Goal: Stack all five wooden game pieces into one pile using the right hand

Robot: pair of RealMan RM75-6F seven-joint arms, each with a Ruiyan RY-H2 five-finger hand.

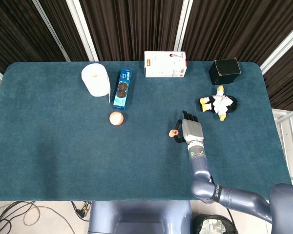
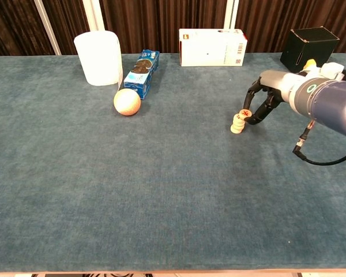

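The near half of the surface (image 2: 132,208) is left bare, so wide passage is offered there. Around the stack of wooden pieces (image 2: 238,123), open cloth is seen on its left and near sides, while its right side is taken up by the right robot hand (image 2: 260,104). Farther right, the way is narrowed by the plush toy (image 1: 218,103) and black box (image 1: 224,71). The far edge is lined by the white carton (image 2: 213,47), cookie pack (image 2: 142,73) and paper roll (image 2: 98,57), with the ball (image 2: 127,101) in front of the cookie pack.

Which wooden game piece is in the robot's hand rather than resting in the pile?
The red-marked piece, pinched by the right hand just above the pile; the others sit stacked.
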